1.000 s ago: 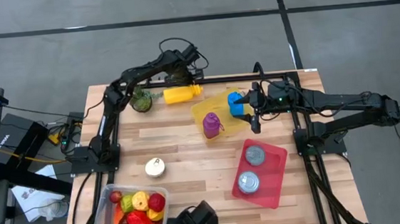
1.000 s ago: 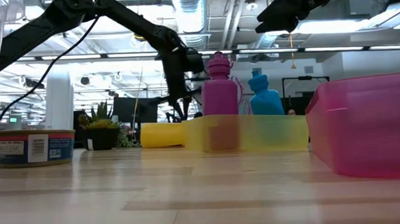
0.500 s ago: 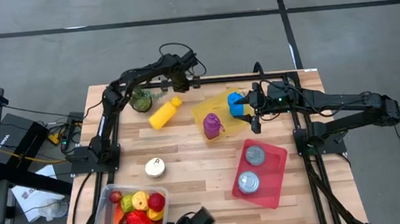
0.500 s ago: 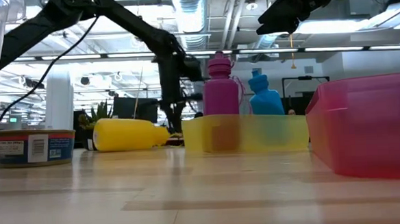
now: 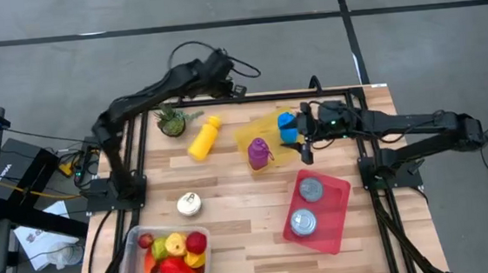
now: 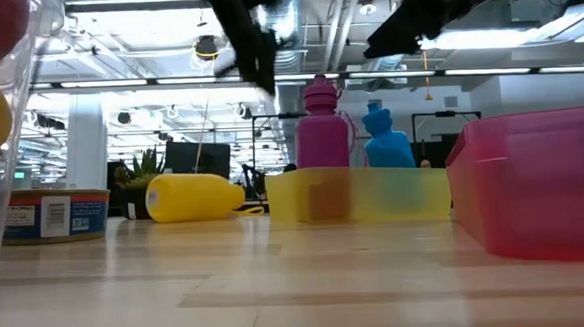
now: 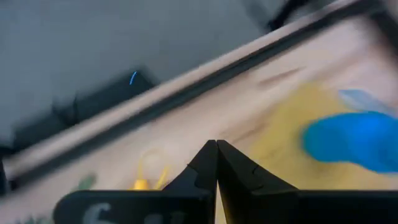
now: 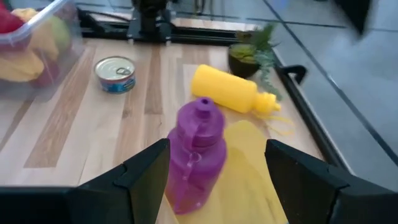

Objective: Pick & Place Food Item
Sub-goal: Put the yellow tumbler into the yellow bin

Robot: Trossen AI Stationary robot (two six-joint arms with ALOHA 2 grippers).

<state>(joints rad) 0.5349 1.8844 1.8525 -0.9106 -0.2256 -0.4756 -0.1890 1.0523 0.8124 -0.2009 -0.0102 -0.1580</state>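
A: Right gripper [image 5: 300, 141] hangs above the yellow tray [image 5: 246, 136], jaws wide, nothing between them. The wrist view puts the purple bottle [image 8: 194, 152] straight ahead between the fingers. Blue bottle [image 5: 287, 126] stands just beside it in the same tray.

B: Left gripper [image 5: 219, 69]?

A: Jaws shut tight, empty, raised near the table's far edge. Yellow bottle [image 5: 203, 137] lies on its side on the wood, between the plant [image 5: 171, 121] and the tray.

B: Where is the food?

A: Fruit bin [image 5: 132, 250] at the near left corner, can [image 5: 188, 204] loose on the table, two more cans in the red tray [image 5: 332, 232]. All well apart from both grippers.

B: Risks?

A: My judgement: the bottles stand close, so a descent on the purple one could clip the blue one and tip either. The yellow bottle is round and could roll if nudged. Also, neither arm is near any food, so a wrong pick is possible.
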